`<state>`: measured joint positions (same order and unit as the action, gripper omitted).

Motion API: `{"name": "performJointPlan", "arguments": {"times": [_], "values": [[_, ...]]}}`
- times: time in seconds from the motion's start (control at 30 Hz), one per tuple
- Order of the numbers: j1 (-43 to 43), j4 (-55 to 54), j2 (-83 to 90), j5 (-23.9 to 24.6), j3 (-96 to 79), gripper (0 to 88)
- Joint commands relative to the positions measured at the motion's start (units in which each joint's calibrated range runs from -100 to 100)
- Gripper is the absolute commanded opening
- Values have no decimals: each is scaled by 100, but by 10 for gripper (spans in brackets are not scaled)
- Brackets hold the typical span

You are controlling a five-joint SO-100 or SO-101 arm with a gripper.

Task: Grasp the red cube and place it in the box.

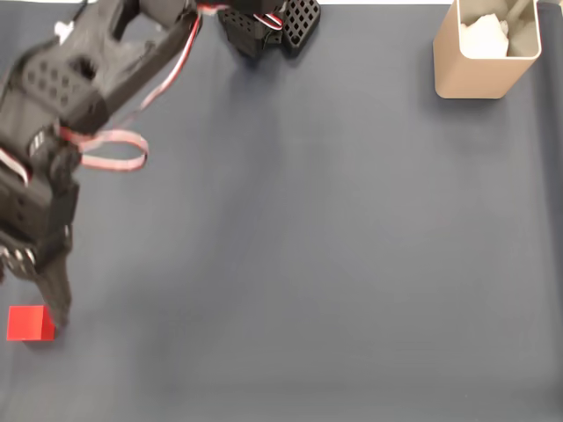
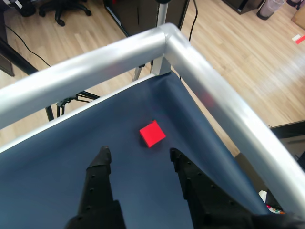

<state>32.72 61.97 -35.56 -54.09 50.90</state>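
Gripper [image 2: 139,157] hangs with its two fingers spread apart and nothing between them; the red cube [image 2: 152,133] lies at twelve o'clock, just ahead on the dark mat [image 2: 57,162].

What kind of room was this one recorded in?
Probably an office or lab: the wrist view shows wood-look flooring, an office chair base and a metal-framed table covered in dark blue. The open hand hovers near the red cube.

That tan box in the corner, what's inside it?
The box holds something white and crumpled against its pale grey lining. Its bottom is hidden by the walls. The red cube lies outside on the mat.
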Motion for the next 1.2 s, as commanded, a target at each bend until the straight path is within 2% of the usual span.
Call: {"name": "performJointPlan", "arguments": {"times": [0.0, 0.73, 1.17], "values": [[17, -132, -413, -15, 767, 314], [344, -837, -1738, -151, 1616, 325], [471, -919, -1851, -122, 1671, 326]]}}
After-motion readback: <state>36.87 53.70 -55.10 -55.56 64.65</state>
